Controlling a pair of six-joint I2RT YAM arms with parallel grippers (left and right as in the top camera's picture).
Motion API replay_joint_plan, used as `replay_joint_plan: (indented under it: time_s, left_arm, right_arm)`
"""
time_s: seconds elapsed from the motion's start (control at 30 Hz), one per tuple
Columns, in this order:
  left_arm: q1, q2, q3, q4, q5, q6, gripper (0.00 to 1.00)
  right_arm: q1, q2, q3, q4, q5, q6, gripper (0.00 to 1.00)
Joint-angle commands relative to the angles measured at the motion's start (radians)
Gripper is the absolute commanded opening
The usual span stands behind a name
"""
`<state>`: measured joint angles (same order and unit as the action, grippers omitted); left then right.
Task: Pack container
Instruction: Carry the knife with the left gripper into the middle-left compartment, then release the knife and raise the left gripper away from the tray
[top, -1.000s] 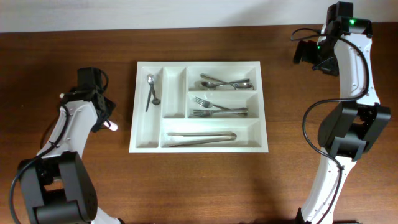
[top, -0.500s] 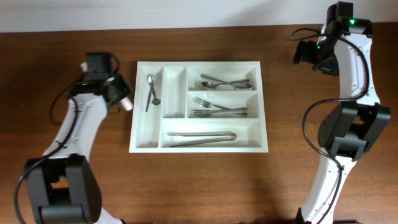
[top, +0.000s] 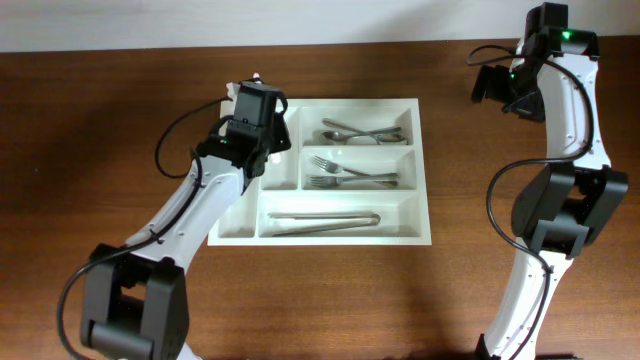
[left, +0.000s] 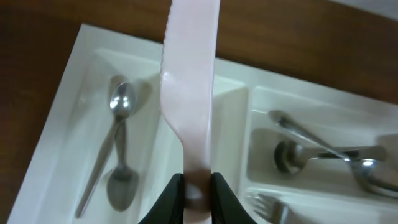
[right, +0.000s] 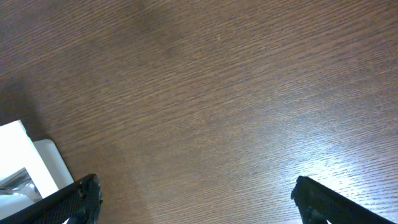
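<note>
Left gripper clamps a pale pink serrated plastic knife above the white rectangular plastic cutlery tray. Right gripper gapes near it.

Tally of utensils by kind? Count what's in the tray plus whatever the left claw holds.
small spoons: 2
larger spoons: at least 2
forks: 2
tongs: 1
knife, held in left claw: 1
total: 8, unless a spoon is hidden

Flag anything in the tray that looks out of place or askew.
Nothing spilled or damaged. The two small spoons lie slanted in the outer narrow slot of the tray rather than straight. The left gripper holds a pale plastic knife above the slots, not yet placed.
</note>
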<state>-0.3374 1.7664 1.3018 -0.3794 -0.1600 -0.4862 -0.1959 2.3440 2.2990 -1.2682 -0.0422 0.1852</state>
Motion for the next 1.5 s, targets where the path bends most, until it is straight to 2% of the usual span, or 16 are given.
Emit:
replay_joint_plan:
  time_s: [0.0, 0.3, 0.5, 0.53, 0.57, 0.63, 0.7, 0.77, 0.93, 1.03, 1.1, 1.2, 1.47]
  left_arm:
    - [0.002, 0.085, 0.014, -0.037, -0.036, 0.011, 0.02]
    - [-0.004, 0.102, 0.014, -0.04, -0.023, 0.094, 0.02]
    - [-0.008, 0.102, 0.014, -0.041, -0.023, 0.1, 0.03]
    - [-0.008, 0.102, 0.014, -0.041, -0.023, 0.1, 0.09]
    - [-0.008, 0.102, 0.014, -0.041, -0.023, 0.099, 0.27]
    - [-0.008, 0.102, 0.014, -0.041, -0.023, 0.099, 0.39]
    - [-0.008, 0.102, 0.014, -0.041, -0.023, 0.099, 0.57]
    - [-0.008, 0.102, 0.014, -0.04, -0.023, 0.099, 0.64]
    - [-0.006, 0.101, 0.032, -0.034, -0.037, 0.099, 0.73]
    - [-0.004, 0.087, 0.092, -0.063, -0.107, 0.1, 0.78]
    - [0.006, 0.063, 0.145, -0.094, -0.176, 0.099, 0.92]
    - [0.043, 0.02, 0.22, -0.149, -0.261, 0.099, 1.0]
    - [0.257, -0.069, 0.29, -0.269, -0.275, 0.099, 0.99]
  right_arm:
    - [-0.002, -0.037, 0.016, 0.001, 0.002, 0.011, 0.99]
    - [-0.002, -0.037, 0.016, 0.0, 0.002, 0.011, 0.99]
    - [-0.002, -0.037, 0.016, 0.0, 0.002, 0.011, 0.99]
    - [-0.002, -0.037, 0.016, 0.0, 0.002, 0.011, 0.99]
    - [-0.002, -0.037, 0.016, 0.0, 0.002, 0.011, 0.99]
    - [-0.002, -0.037, 0.016, 0.001, 0.002, 0.011, 0.99]
    - [-0.002, -0.037, 0.016, 0.0, 0.002, 0.011, 0.99]
    - [-0.002, -0.037, 0.016, 0.001, 0.002, 0.011, 0.99]
    - [-0.002, -0.037, 0.016, 0.001, 0.002, 0.011, 0.99]
    - [-0.002, -0.037, 0.016, 0.0, 0.002, 0.011, 0.99]
    - [-0.002, -0.037, 0.016, 0.0, 0.002, 0.011, 0.99]
    - [-0.002, -0.037, 0.016, 0.0, 0.002, 0.011, 0.99]
    - [-0.002, -0.037, 0.016, 0.0, 0.002, 0.011, 0.99]
